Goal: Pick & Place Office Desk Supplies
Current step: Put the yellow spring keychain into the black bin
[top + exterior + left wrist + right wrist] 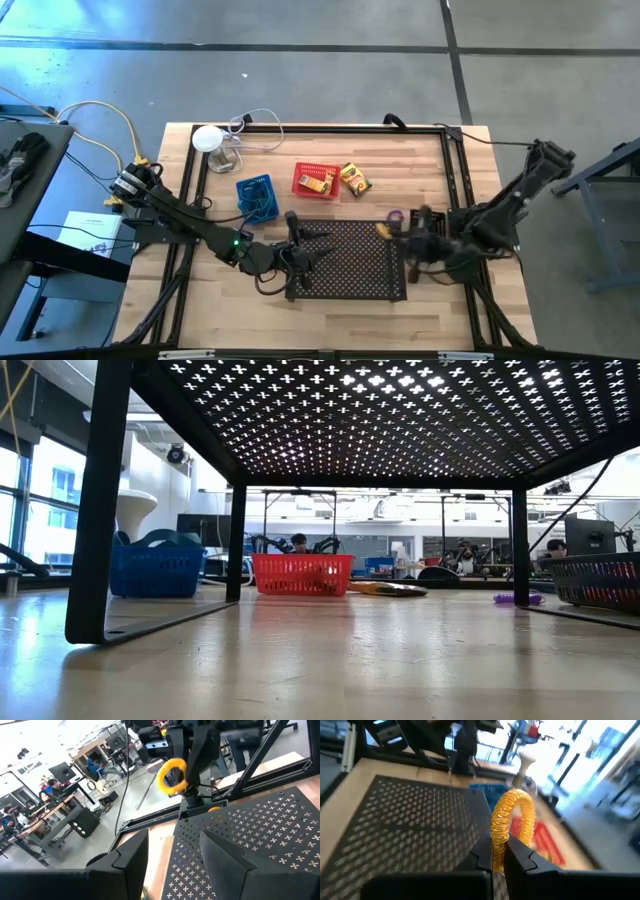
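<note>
The right gripper [499, 854], fingers pinched shut on a yellow rubber-band loop [510, 822], holds it upright over the right edge of the perforated tray [350, 258], the loop's long axis standing vertical (its opening faces along the tray). The left gripper [300, 250] hovers at the tray's left edge with fingers [225, 855] partly open and holding nothing. Behind the tray on the table [440, 310] sit one blue basket [256, 196], one red basket [316, 181] holding two yellow crayon boxes [316, 184], a third crayon box [355, 178] just right of it, and one purple loop [394, 216].
</note>
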